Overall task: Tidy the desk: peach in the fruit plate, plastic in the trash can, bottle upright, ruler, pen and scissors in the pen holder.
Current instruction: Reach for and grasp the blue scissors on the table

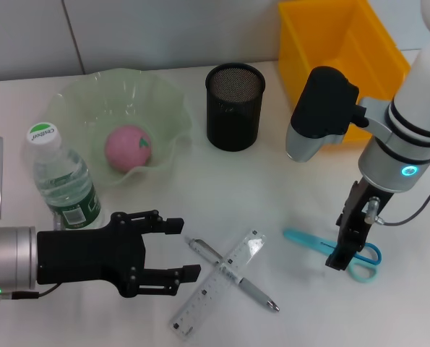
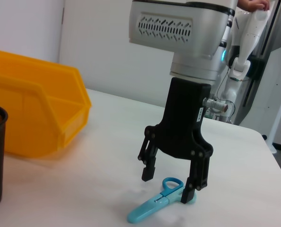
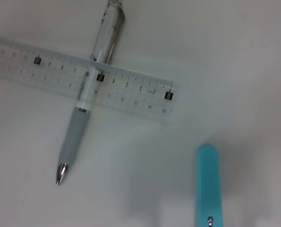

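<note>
A white desk runs back to a pale wall. The black mesh pen holder (image 1: 234, 105) stands at the rear centre and serves as landmark. To its left a green fruit plate (image 1: 77, 108) already holds the peach (image 1: 127, 147), and nearer the robot from there a bottle (image 1: 63, 184) stands upright. To the holder's right sits a yellow bin (image 1: 330, 43). Well in front of the holder a clear ruler (image 1: 218, 282) lies crossed over a pen (image 1: 233, 275). In front and right of the holder lie the blue scissors (image 2: 157, 203), long axis running left to right across the desk, with their handle loops to the right. The right gripper (image 2: 171, 182) hangs directly above the loops, fingers spread wide and pointing down, straddling them without contact. The left gripper (image 1: 171, 249) hovers open beside the pen's end, empty. From the head, the right arm hides part of the loops. No plastic scrap is visible.
</note>
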